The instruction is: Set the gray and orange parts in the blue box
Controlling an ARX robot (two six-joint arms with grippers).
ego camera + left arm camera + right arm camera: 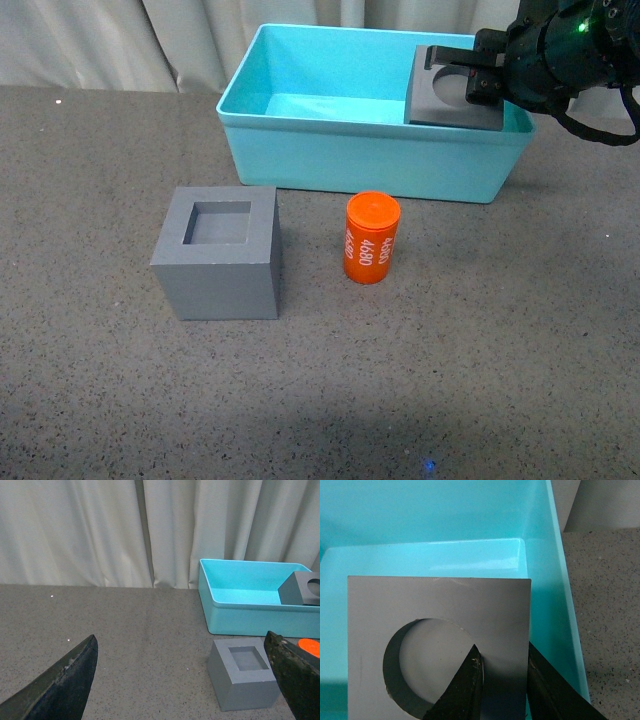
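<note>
Holding the round-hole gray cube point(440, 100) over the blue box point(330, 160) by the desk's far edge, we pinch its wall with our right gripper point(502, 652), one finger inside the hole, likely for a clean drop; our left gripper point(181, 639) gapes, idle.

You see round-hole gray cube point(452, 100) tilted, its wall pinched in the right pincer point(470, 80), within the blue box point(370, 160) | orange "4680" cylinder point(372, 238) upright, well apart from that pincer | square-recess gray cube point(218, 252) recess up, farther still, beyond the cylinder.
</note>
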